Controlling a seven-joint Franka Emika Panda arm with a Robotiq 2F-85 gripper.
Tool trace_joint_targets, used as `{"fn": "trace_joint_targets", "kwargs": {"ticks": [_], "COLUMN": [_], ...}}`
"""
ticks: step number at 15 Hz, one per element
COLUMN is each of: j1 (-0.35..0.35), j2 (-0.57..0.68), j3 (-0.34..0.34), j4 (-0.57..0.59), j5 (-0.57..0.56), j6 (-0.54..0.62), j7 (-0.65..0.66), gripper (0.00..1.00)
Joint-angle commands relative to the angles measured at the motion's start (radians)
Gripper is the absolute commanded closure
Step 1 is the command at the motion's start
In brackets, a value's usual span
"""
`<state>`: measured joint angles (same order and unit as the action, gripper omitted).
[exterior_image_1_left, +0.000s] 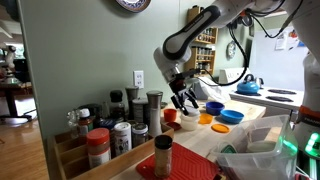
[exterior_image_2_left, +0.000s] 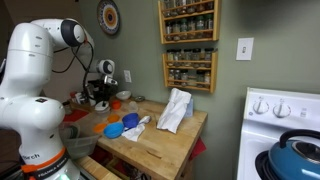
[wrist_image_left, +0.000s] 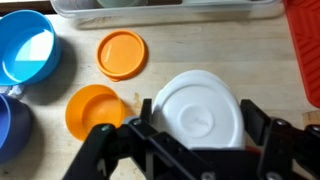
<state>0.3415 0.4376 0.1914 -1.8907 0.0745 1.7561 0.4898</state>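
1. Starting w/ the wrist view: the gripper (wrist_image_left: 200, 106) straddles the white lidded tub, one finger at each side of its rim. Can't tell if they're clamped on it or just alongside. The tub sits on the wooden counter (wrist_image_left: 260, 55), just beside the orange bowl (wrist_image_left: 92, 108), w/ the orange lid (wrist_image_left: 122, 52) further up. Risk: the fingers meet a rounded rim, so a squeeze could pop the tub out sideways or tip it. A slide toward the orange bowl would knock it.
2. In an exterior view, the gripper (exterior_image_1_left: 183, 100) points down next to the blue bowl (exterior_image_1_left: 213, 107) & other small dishes, w/ spice jars (exterior_image_1_left: 122, 135) nearby. Risk: it's a tight cluster, so any low swing could clip a neighbour & scatter things.
3. In an exterior view, the gripper (exterior_image_2_left: 99, 95) is at the counter's far end. The white tub is discernible here, & the white cloth (exterior_image_2_left: 175, 110) is well apart. Risk: the arm hides the contact, so a poor grip may go unnoticed.
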Motion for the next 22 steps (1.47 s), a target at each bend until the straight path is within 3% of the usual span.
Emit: {"fn": "trace_joint_targets", "kwargs": {"ticks": [1,13,17,22], "j1": [0.010,0.011,0.012,0.013], "j2": [0.021,0.028,0.022,0.018], "j3": [-0.013,-0.015,-0.016,-0.016], "j4": [0.027,0.030,0.028,0.029], "j5": [-0.016,-0.015,-0.017,-0.017], "j6": [-0.020,-0.027,-0.031,-0.038], "j7": [-0.006,-0.006,-0.001,0.000], "gripper": [0.39,0.31,0.21,0.19]}}
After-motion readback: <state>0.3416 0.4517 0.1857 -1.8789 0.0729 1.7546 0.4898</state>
